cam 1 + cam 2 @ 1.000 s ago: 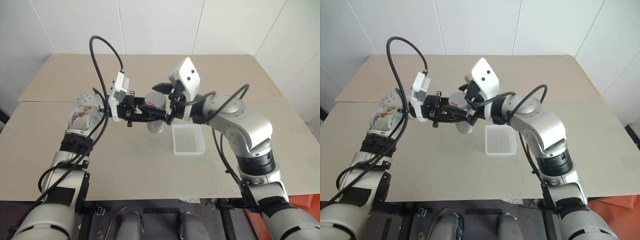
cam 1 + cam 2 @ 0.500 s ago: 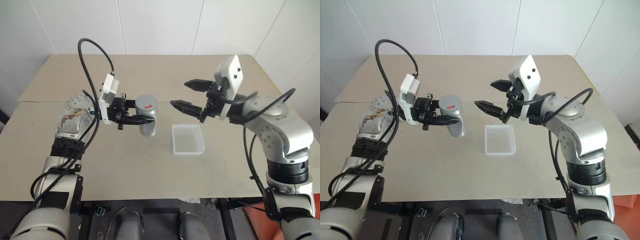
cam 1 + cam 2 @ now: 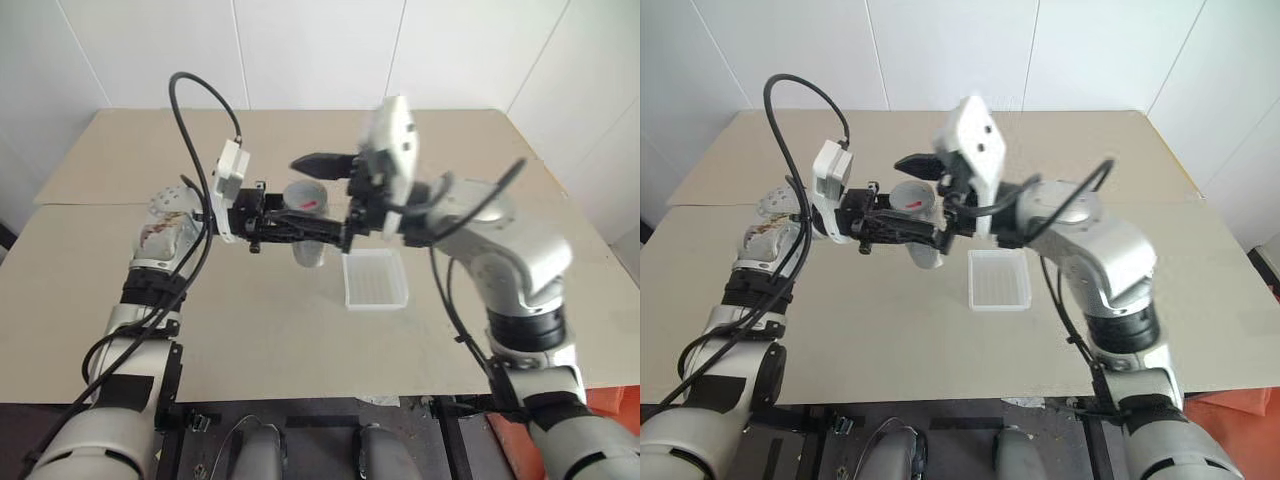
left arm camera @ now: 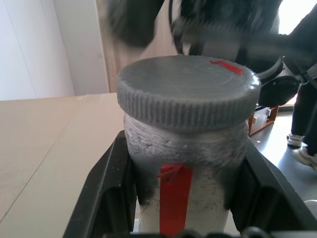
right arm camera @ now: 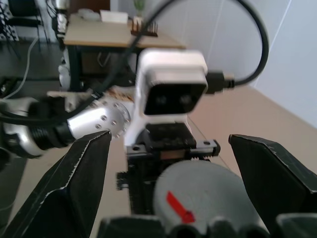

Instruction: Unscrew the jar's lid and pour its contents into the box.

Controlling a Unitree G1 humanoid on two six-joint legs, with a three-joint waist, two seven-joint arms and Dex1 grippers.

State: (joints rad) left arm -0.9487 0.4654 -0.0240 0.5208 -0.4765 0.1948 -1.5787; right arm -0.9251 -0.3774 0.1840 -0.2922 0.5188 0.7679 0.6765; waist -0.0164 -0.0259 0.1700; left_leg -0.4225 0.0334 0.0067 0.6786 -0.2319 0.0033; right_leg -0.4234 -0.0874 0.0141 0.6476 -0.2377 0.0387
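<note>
The left gripper (image 3: 330, 235) stays clamped on the jar (image 3: 307, 243), holding it above the table (image 3: 250, 310) just left of the box (image 3: 375, 278). Half a second ago the right gripper (image 3: 335, 195) hung well apart over the box's far side; it has now swung back to the jar, its fingers (image 5: 74, 183) spread wide on either side of the grey lid (image 4: 188, 91), which is still on.

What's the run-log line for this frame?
left claw: shut on jar | lid: on | right claw: open around lid | box: on table
</note>
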